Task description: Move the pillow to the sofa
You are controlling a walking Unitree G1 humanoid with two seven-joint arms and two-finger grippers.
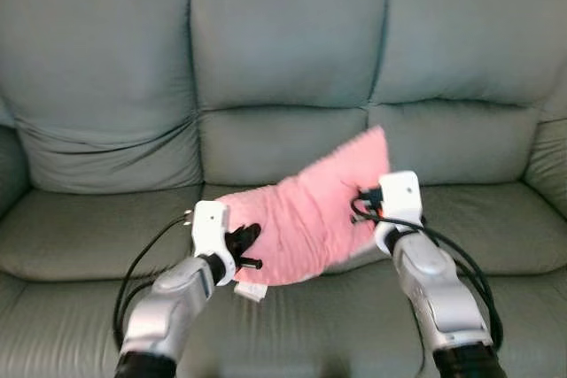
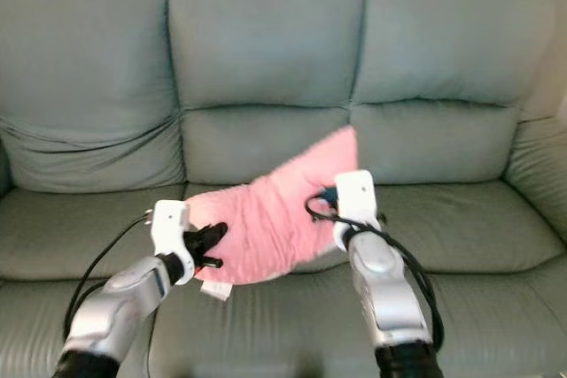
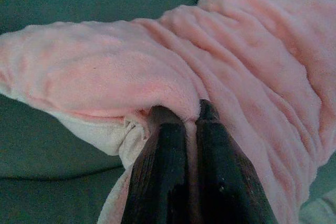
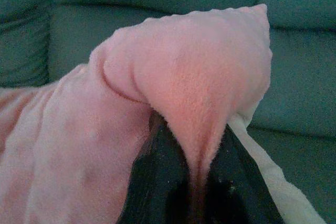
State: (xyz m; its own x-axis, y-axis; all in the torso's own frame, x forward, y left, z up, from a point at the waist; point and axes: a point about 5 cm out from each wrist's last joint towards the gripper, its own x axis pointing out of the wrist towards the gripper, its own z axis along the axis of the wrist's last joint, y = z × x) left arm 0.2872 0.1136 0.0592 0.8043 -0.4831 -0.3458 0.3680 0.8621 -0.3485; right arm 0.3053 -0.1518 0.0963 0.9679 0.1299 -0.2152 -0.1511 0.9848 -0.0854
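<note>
While both silver arms reach forward from the near edge, the pink pillow (image 1: 306,214) hangs stretched between them over the middle seat of the sofa (image 1: 283,59). Left gripper (image 1: 244,245) has the pillow's lower left edge; right gripper (image 1: 365,199) sits higher, at its right side, so the pillow slants up toward the right corner. A white tag (image 1: 251,290) dangles below the left edge. Black cables loop back along each forearm.

Left wrist view: the two black fingers (image 3: 160,171) are pressed nearly together, a thin fold of pink fleece pinched in between, a pale cream underside showing beside them.

Right wrist view: fingers (image 4: 157,177) sit a little apart, a thicker bunch of fleece wedged between them, the pillow's corner rising above, cream backing below.

Behind: grey-green seat cushions, then three back cushions.
</note>
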